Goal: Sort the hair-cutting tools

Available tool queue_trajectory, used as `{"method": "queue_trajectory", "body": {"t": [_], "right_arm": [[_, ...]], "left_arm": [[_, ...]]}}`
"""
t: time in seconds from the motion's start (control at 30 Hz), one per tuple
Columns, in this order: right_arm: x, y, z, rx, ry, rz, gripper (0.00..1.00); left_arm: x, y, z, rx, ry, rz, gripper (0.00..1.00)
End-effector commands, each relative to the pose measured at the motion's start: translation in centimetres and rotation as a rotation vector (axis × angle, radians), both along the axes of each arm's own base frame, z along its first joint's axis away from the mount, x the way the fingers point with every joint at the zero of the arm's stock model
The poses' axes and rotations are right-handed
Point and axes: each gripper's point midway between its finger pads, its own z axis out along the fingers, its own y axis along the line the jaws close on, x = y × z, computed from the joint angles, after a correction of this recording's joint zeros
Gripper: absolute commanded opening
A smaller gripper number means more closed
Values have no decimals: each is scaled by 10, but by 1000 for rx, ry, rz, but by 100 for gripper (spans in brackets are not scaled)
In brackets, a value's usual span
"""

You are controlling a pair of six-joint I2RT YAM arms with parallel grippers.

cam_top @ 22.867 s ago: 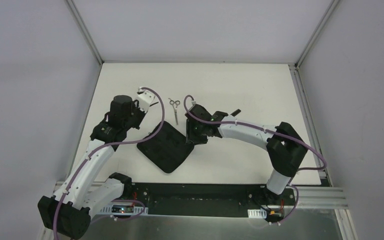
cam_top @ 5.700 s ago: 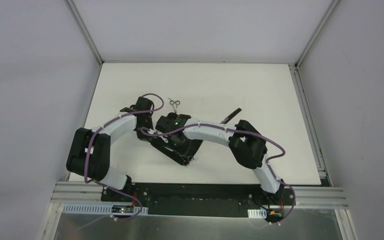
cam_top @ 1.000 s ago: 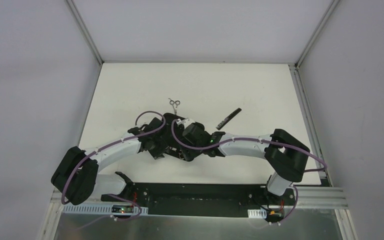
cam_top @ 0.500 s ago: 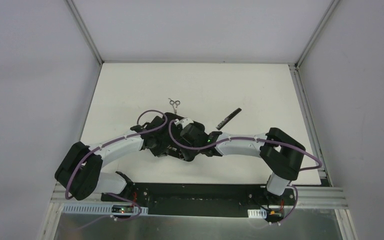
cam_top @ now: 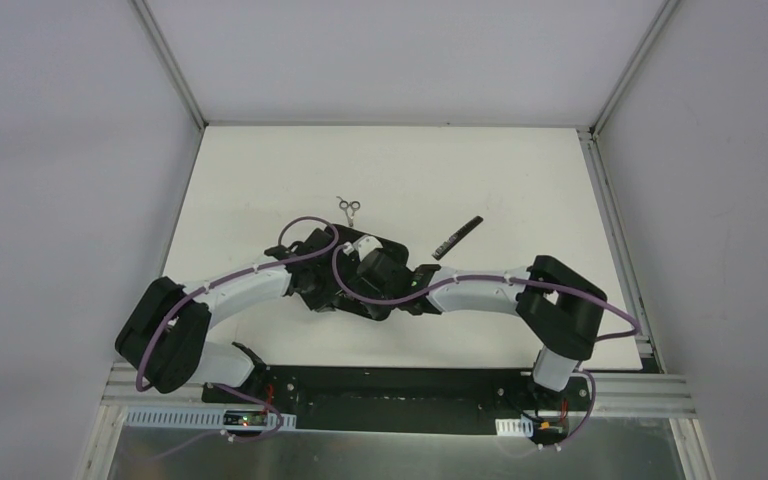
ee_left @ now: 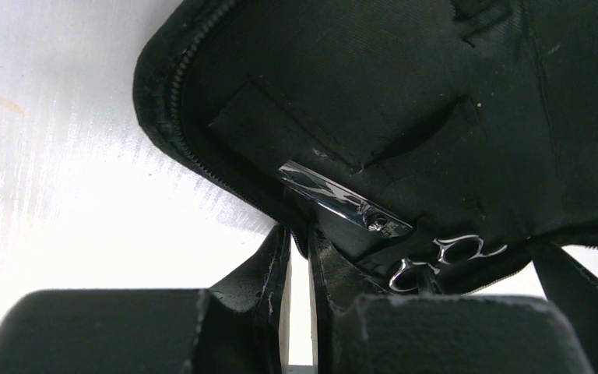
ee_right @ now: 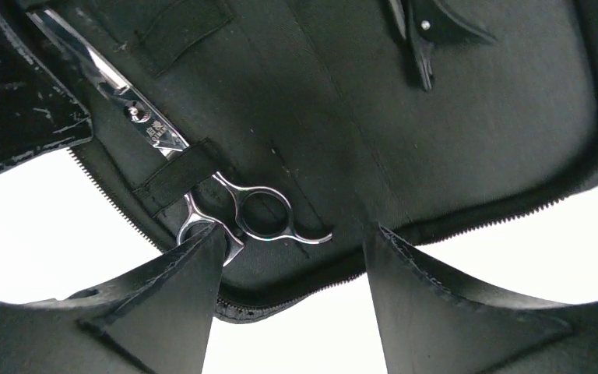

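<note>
While right jaws stand wide astride silver scissors [ee_right: 138,115], left jaws sit narrow at case [ee_right: 452,117] rim, grip unverifiable; recommend nudging rings fully inside

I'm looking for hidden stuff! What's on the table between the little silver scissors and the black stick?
Nothing: in the top view, the table is bare white between the silver scissors and the black stick. The black case lies nearer.

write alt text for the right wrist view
Silver scissors lie inside an open black zip case, tucked under a strap, ring handles toward the camera. The right gripper hovers open near the handles; a dark clip sits further in.
</note>
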Motion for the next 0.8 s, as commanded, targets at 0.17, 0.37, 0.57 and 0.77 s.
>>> {"method": "queue_trajectory", "body": {"t": [0.17, 0.37, 0.57, 0.77], "right_arm": [[42, -43, -7, -254, -170, -54, 69], [11, -18, 21, -50, -37, 38, 70], [7, -26, 53, 84, 31, -59, 73], [29, -56, 57, 145, 118, -259, 74]], "left_arm": [[-18, 16, -14, 104, 76, -91, 5], [-1, 6, 9, 75, 5, -119, 32], [27, 7, 58, 23, -163, -128, 55], [63, 41, 84, 25, -232, -157, 82]]}}
